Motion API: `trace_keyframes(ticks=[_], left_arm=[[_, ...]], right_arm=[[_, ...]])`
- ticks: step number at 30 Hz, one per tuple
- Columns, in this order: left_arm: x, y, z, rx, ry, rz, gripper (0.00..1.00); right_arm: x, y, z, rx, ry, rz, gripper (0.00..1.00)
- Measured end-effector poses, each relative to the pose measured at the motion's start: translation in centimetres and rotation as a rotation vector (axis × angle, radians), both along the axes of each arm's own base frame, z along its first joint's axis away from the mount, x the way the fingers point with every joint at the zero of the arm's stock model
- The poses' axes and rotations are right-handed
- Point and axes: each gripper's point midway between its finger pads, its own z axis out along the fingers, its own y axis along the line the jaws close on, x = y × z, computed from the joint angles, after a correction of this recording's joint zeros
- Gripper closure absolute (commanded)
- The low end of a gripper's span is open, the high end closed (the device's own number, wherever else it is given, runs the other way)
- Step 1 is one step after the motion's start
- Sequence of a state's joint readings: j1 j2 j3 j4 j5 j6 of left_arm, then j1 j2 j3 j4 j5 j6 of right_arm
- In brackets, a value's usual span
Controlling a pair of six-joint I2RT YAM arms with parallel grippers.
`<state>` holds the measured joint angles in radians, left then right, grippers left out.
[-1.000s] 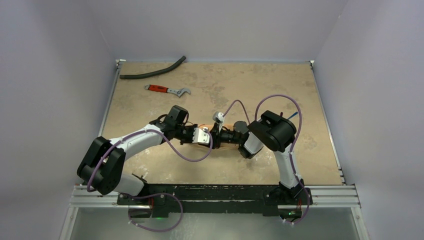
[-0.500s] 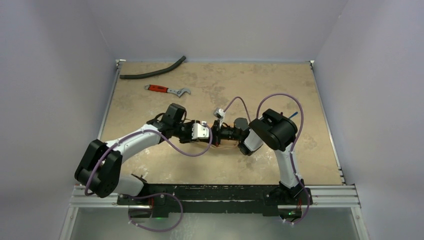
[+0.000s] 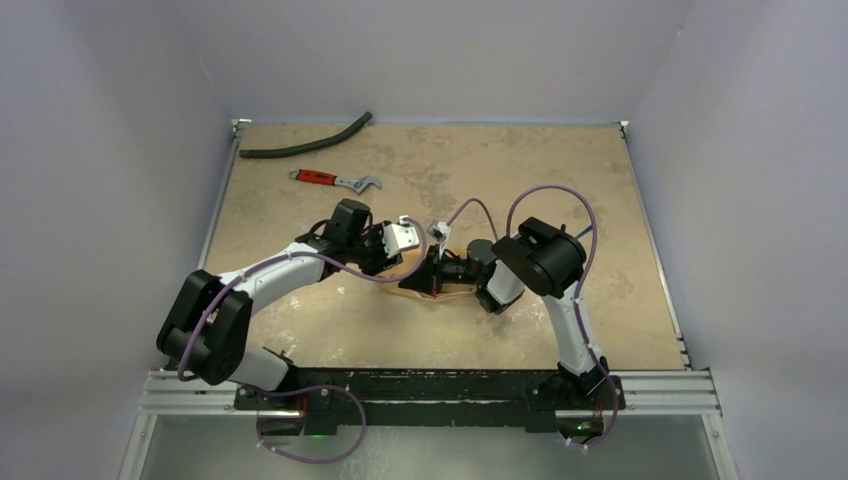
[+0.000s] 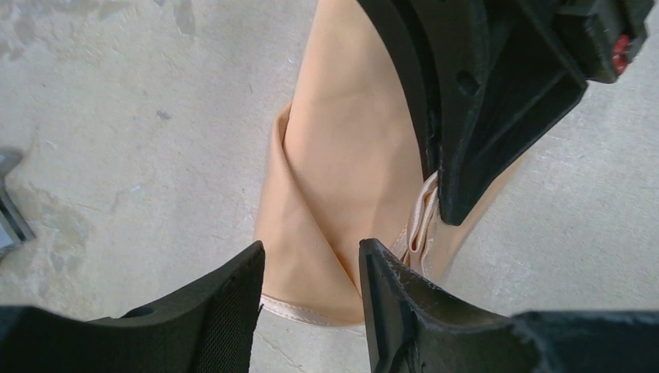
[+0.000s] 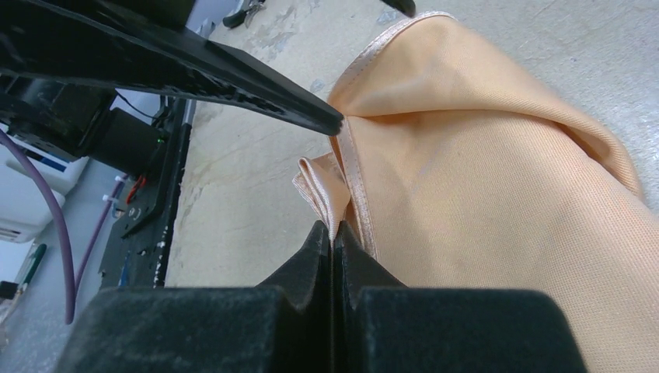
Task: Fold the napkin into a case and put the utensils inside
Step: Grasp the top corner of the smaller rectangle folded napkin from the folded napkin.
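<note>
The peach-orange napkin (image 3: 445, 291) lies bunched and partly folded on the table between the two grippers, mostly hidden under them in the top view. In the left wrist view the napkin (image 4: 342, 155) is a narrow folded shape with a hemmed end. My left gripper (image 4: 311, 272) is open and empty just above that end. My right gripper (image 5: 332, 233) is shut on the napkin's (image 5: 482, 194) hemmed edge, which bunches at the fingertips. A sliver of the blue fork (image 3: 588, 229) shows behind the right arm. The purple spoon is hidden.
A curved black hose (image 3: 305, 140) and a red-handled wrench (image 3: 335, 180) lie at the far left of the table. Purple cables loop over both arms. The table's walls stand close on the left, right and back.
My left gripper has lifted and drawn back slightly, off the napkin. My right gripper has stayed low on the napkin and shifted slightly left.
</note>
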<state>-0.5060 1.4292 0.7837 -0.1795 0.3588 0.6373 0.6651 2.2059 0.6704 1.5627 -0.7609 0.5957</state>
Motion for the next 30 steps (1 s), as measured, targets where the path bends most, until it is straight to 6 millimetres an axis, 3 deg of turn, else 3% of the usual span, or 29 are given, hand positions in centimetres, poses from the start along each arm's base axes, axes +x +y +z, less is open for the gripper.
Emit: trace_keyframes(ticks=[6, 13, 18, 22, 26, 30], left_arm=[[0.1, 0.4, -1.8, 0.030, 0.043, 0.035, 0.55], [0.7, 0.3, -2.2, 0.043, 0.026, 0.048, 0.56], [0.6, 0.4, -2.9, 0.061, 0.010, 0.053, 0.62], [0.5, 0.8, -3.7, 0.085, 0.010, 0.064, 0.72], [0.9, 1.2, -3.8, 0.106, -0.018, 0.071, 1.00], [1.1, 1.4, -3.9, 0.125, -0.039, 0.069, 1.00]], right_arm=[[0.0, 0.0, 0.2, 0.008, 0.051, -0.012, 1.00], [-0.1, 0.0, 0.5, 0.010, 0.082, -0.017, 1.00], [0.0, 0.1, 1.0, 0.017, 0.078, -0.018, 1.00], [0.1, 0.1, 1.6, 0.026, 0.071, -0.021, 1.00], [0.1, 0.1, 1.9, 0.031, 0.074, -0.024, 1.00], [0.1, 0.1, 1.9, 0.032, 0.086, -0.026, 1.00]])
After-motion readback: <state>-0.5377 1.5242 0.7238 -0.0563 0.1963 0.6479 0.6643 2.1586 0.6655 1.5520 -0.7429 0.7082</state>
